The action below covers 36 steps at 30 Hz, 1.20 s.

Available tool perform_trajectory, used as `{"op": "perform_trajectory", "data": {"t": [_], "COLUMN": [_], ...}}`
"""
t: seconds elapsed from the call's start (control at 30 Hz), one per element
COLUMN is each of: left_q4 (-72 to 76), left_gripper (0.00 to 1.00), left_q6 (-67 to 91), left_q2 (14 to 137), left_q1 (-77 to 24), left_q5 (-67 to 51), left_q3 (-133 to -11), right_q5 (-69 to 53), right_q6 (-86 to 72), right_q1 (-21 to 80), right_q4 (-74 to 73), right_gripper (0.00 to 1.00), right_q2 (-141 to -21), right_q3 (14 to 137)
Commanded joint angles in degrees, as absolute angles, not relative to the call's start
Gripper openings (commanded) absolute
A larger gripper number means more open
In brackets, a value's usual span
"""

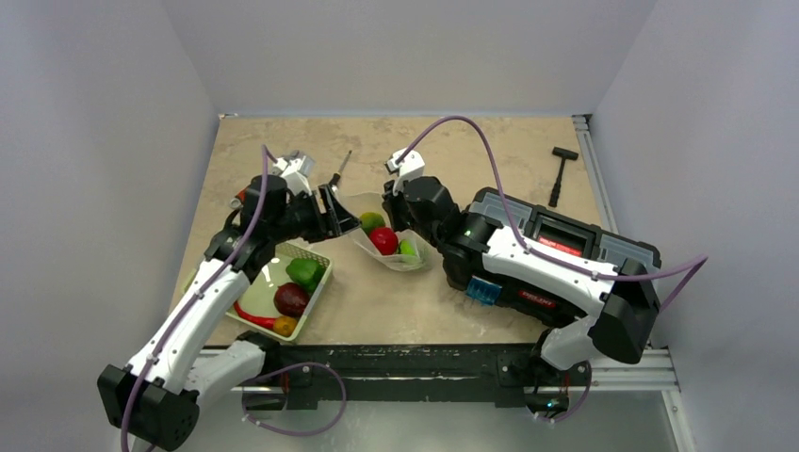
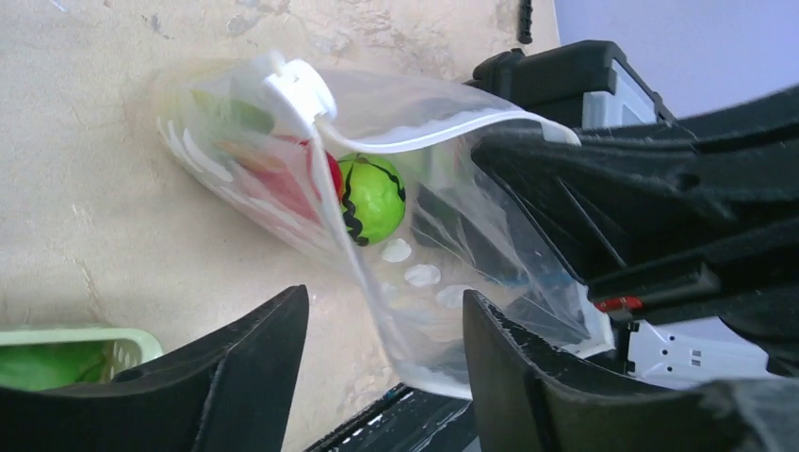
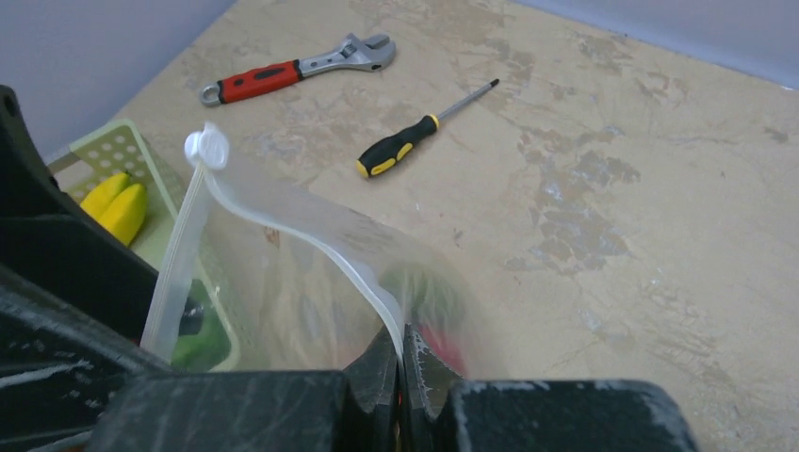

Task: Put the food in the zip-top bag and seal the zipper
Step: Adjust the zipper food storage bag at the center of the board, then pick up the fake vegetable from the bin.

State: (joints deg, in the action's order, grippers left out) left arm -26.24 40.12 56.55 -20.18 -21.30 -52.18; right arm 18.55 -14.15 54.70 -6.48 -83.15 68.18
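Well, zip-top bag (image 1: 391, 247): middle of the worktop (image 1: 528, 160), mouth facing the left pincer (image 2: 384, 306), some food (image 1: 383, 239) inside.
Zipper (image 3: 311, 235): the right pincer (image 3: 403, 350) is pinching it and holding the mouth up.
Left arm: its pincer is spread wide, with the bag just to its right.
Basket (image 1: 318, 254): left of the bag, nearer the left arm, more food in it.
Hard to see: whether the left fingers touch the bag.

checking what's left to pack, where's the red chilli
Top view, left side: the red chilli lies in the green basket along its near edge, beside the maroon fruit.
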Motion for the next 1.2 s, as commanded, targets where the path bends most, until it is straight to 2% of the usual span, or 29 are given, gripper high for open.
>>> {"op": "perform_trajectory", "data": {"t": [0.0, 0.13, 0.27, 0.33, 0.5, 0.6, 0.7, 0.93, 1.17], "left_q4": [-28.7, -31.3, -36.5, -40.4, -50.7, -55.8, -56.7, -49.3, -48.4], "left_gripper": [0.63, 0.69, 0.84, 0.86, 0.84, 0.84, 0.87, 0.88, 0.91], "left_q6": [35.7, 30.1, 28.6, 29.7, 37.2, 46.8, 51.0, 48.9, 60.0], "left_q2": [49.7, 40.5, 32.4, 29.2, 24.7, 27.5, 32.4, 41.7, 50.9], "left_q1": [-19.7, -19.7, -19.6, -19.7, -19.7, -19.7, -19.7, -19.7, -19.7], "left_q5": [-22.6, -19.9, -14.2, -9.8, 9.3, 19.2, 22.2, 18.3, 12.7], "left_q3": [-53.2, -49.8, -46.2, -45.9, -45.3, -43.6, -41.7, -41.0, -44.7], "right_q5": [19.2, 19.1, 19.1, 19.3, 19.3, 19.7, 19.4, 18.9, 17.7], "right_q6": [-14.1, -14.0, -13.8, -13.7, -13.0, -12.8, -13.0, -13.7, -14.6], "right_q1": [54.6, 54.5, 54.3, 54.3, 54.3, 54.2, 54.2, 54.2, 54.2], "right_q4": [-4.6, -3.7, -3.1, -3.4, -3.3, -3.6, -4.1, -4.7, -4.8], "right_gripper": [0.0, 0.0, 0.0, 0.0, 0.0, 0.0, 0.0, 0.0, 0.0], "right_q2": [-83.2, -82.2, -81.4, -81.4, -80.4, -80.0, -79.5, -78.6, -78.3], "right_q3": [70.6, 69.7, 69.0, 69.0, 67.9, 67.9, 68.1, 67.6, 67.0]}}
